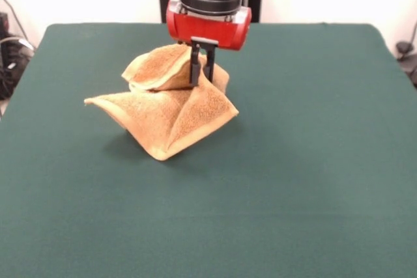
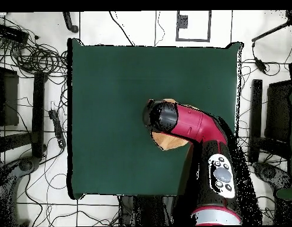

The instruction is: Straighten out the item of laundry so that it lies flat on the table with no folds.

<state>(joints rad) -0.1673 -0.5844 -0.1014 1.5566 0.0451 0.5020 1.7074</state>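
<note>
The golden-orange towel (image 1: 168,105) sits crumpled on the green table (image 1: 313,161), pulled up into a peak with a folded flap behind it. My gripper (image 1: 201,76) comes straight down from the red wrist and is shut on the towel's peak, holding that part lifted off the cloth. The towel's lower corners hang above the table. In the overhead view only small orange patches of the towel (image 2: 167,142) show beside the arm, and the gripper itself is hidden under the arm.
The green table (image 2: 113,88) stretches wide around the towel on all sides. Cables and equipment lie on the floor beyond the table's edges in the overhead view.
</note>
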